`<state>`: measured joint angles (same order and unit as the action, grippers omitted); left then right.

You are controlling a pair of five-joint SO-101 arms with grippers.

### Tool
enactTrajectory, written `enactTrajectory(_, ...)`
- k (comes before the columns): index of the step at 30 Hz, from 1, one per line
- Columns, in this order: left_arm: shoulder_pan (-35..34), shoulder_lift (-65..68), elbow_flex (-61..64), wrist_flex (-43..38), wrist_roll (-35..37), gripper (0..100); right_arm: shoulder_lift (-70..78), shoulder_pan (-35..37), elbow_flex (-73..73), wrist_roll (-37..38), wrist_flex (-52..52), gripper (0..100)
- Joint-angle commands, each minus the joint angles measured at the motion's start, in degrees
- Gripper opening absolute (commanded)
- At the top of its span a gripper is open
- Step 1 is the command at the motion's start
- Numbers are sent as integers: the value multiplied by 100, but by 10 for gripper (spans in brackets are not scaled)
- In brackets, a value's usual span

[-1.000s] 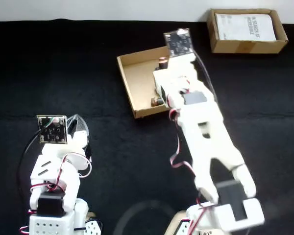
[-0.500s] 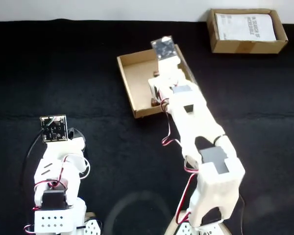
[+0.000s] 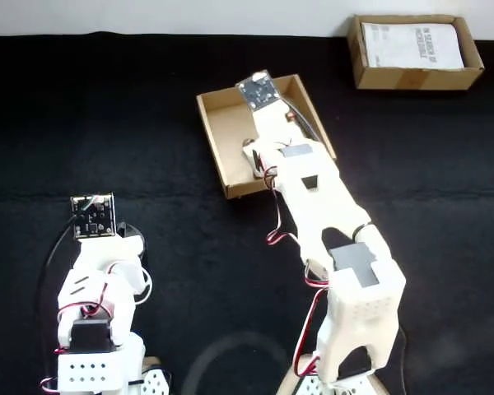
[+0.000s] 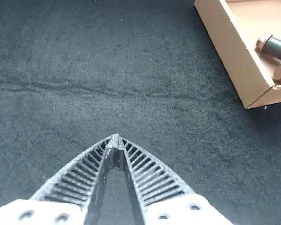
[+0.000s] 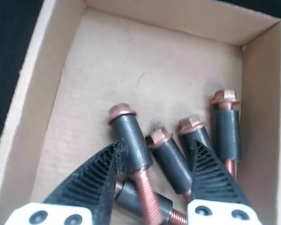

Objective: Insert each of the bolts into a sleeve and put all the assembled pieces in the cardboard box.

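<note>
1. The cardboard box (image 5: pixel 131 56) is plain tan.
2. The bolts (image 5: pixel 121 111) are copper-coloured, and their sleeves (image 5: pixel 133 140) are dark grey.
3. The surface (image 3: pixel 107 107) is black.
4. The right gripper (image 5: pixel 157 144) is black with a ribbed pattern.
5. The arms (image 3: pixel 321 206) are white.

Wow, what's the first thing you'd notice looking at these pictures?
The copper bolts in dark sleeves, lying together in the cardboard box, catch the eye first, with the right arm stretched out over them and its jaws open. The left arm sits back over the black cloth, jaws shut.
</note>
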<state>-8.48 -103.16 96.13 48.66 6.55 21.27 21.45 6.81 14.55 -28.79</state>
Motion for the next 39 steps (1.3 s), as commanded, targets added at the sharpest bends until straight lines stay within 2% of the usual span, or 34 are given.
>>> enactTrajectory(1, -48, -40, 101, 35, 0, 9, -444, 40, -277, 44, -215, 199)
enactTrajectory(4, -48, -31, 101, 35, 0, 9, -980, 40, -268, -79, -585, 199)
enactTrajectory(8, -48, -31, 101, 35, 0, 9, -1991, 40, -242, -923, -1182, 199)
enactTrajectory(11, -48, -22, 101, 35, 0, 9, -2835, 40, -233, -1213, -1754, 199)
enactTrajectory(25, -48, -22, 101, 44, 0, 9, -5974, 127, -207, -1451, -5560, 199)
enactTrajectory(29, -40, -22, 101, 281, 0, 9, -6826, 110, 312, -1451, -6484, 199)
enactTrajectory(34, -31, -31, 101, 369, -9, 9, -8497, 101, 1508, -1451, -6738, 199)
enactTrajectory(39, -31, -31, 101, 466, -26, 9, -10193, -22, 3046, -1415, -6352, 199)
